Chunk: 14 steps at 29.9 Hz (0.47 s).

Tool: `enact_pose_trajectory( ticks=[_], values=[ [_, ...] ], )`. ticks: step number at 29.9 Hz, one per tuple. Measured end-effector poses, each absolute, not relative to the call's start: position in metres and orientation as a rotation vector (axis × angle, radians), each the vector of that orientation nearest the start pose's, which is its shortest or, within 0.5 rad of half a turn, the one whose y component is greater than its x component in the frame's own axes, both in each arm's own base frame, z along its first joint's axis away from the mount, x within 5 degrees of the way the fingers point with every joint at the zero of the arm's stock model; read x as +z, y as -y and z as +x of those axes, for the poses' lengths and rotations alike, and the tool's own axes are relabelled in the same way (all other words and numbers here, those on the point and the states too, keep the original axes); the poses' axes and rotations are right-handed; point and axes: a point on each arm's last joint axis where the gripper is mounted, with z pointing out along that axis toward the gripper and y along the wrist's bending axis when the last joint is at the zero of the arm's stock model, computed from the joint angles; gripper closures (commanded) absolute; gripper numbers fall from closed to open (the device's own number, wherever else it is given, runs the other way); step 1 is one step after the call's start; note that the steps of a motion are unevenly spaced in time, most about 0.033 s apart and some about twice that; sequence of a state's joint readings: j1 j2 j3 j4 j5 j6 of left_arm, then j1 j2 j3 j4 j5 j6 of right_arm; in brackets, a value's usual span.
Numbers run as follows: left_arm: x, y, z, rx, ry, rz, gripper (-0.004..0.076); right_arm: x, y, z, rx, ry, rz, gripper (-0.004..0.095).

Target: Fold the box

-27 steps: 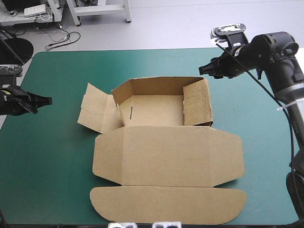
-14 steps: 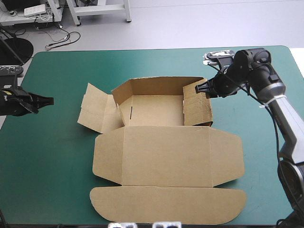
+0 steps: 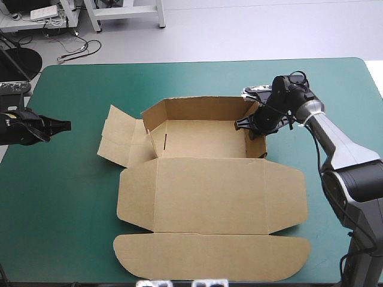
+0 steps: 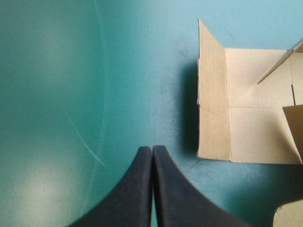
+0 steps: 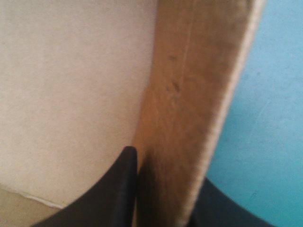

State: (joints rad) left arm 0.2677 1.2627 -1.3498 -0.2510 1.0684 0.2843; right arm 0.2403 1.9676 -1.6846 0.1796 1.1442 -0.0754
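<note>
The brown box (image 3: 197, 139) lies in the middle of the table with its back wall and right wall raised. Its lid panel (image 3: 209, 196) and rounded front flap lie flat toward the near edge, and the left flap (image 3: 119, 140) splays outward. My right gripper (image 3: 240, 124) sits at the top of the right wall, one black finger inside the box and one outside. In the right wrist view the wall (image 5: 199, 71) runs between the fingers of my right gripper (image 5: 165, 166). My left gripper (image 3: 66, 125) hovers shut over the cover, left of the box, aimed at the left flap (image 4: 213, 104).
The teal-green cover (image 3: 72, 197) shows bare around the box on the left, right and far sides. The flat front flap (image 3: 209, 258) reaches almost to the table's near edge.
My right arm has swung down and leftward from the far right corner to the box's right wall. That wall's flap now stands more upright. My left gripper crept slightly toward the box.
</note>
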Motion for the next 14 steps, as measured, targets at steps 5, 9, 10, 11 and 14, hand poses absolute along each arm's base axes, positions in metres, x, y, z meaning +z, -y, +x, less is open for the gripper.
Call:
enact_pose_trajectory(
  ticks=[5,9,10,11,14],
  values=[
    [0.397,-0.051,0.254,-0.072,-2.415,-0.043,0.0734,0.253,-0.115,0.402,0.349,-2.884,-0.356,0.0927],
    [0.387,-0.067,0.262,-0.063,-2.444,-0.101,0.0733,0.268,-0.118,0.394,0.386,-2.851,-0.398,0.0928],
    [0.384,-0.073,0.262,-0.063,-2.449,-0.131,0.0733,0.277,-0.117,0.391,0.387,-2.831,-0.402,0.0928],
    [0.383,-0.08,0.263,-0.07,-2.449,-0.163,0.0733,0.286,-0.115,0.388,0.386,-2.809,-0.398,0.0928],
    [0.38,-0.098,0.261,-0.119,-2.423,-0.241,0.0733,0.323,-0.101,0.375,0.395,-2.717,-0.357,0.0927]
  ],
)
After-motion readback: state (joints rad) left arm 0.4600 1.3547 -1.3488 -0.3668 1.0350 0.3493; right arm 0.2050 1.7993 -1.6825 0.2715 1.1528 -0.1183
